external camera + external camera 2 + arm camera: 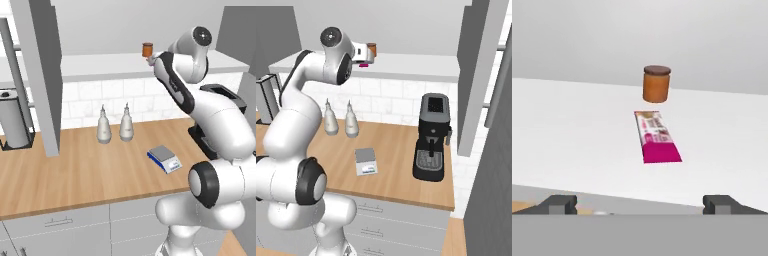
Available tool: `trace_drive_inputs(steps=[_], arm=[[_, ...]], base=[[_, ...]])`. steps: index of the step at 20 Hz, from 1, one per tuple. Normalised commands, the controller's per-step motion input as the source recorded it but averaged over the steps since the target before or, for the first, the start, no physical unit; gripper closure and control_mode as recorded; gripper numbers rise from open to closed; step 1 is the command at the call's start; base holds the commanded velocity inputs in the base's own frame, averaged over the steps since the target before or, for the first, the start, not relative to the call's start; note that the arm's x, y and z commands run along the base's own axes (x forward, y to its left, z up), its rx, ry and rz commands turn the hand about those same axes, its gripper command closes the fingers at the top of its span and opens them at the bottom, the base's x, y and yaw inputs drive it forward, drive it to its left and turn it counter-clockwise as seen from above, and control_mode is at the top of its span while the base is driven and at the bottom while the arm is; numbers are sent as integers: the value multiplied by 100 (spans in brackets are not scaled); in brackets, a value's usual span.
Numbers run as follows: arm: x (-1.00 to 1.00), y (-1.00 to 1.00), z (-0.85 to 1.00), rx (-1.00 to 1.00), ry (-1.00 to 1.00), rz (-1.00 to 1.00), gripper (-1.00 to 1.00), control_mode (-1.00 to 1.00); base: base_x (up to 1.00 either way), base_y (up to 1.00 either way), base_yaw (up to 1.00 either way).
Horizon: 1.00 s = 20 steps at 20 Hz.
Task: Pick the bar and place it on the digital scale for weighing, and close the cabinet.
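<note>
A: Rendered kitchen: wood counter, white tile backsplash, white cabinet shelf above it with the cabinet door swung open.

B: Step?

A: Reach for the pick. Gripper sits at the shelf's front edge, fingers spread full wide, holding nothing. The bar lies flat on the shelf ahead, centred between the fingertips, not touched.

B: Anything close to it?

A: Brown jar just behind the bar's far end, toward the shelf's back. Looks apart from it, but the gap is hard to judge from this angle.

B: Next move?

A: Judgement: push in over the shelf, drop the fingers either side of the bar's long edges, close. It's thin and flat, so the tips likely need to get right down to the shelf surface. Don't overshoot into the jar.

B: Materials?

A: Bar: glossy wrapper, magenta near end, white printed far end, flat rectangle. Jar: squat cylinder, darker lid. Shelf: matte white, plain.

B: Target?

A: Digital scale near the counter's front edge, blue base, grey square plate, bare. Two white bottles toward the back edge, coffee machine at the counter's right end.
</note>
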Motion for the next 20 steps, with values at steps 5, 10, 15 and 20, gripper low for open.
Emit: trace_drive_inputs(steps=[5, 10, 15, 20], arm=[[19, 0, 0, 0, 6, 0, -100, -100], [16, 0, -1, 0, 4, 0, -100, -100], [21, -2, -1, 0, 0, 0, -100, -100], [21, 0, -12, 0, 0, 1, -100, -100]], base=[[0, 0, 0], [0, 0, 0], [0, 0, 0], [0, 0, 0]])
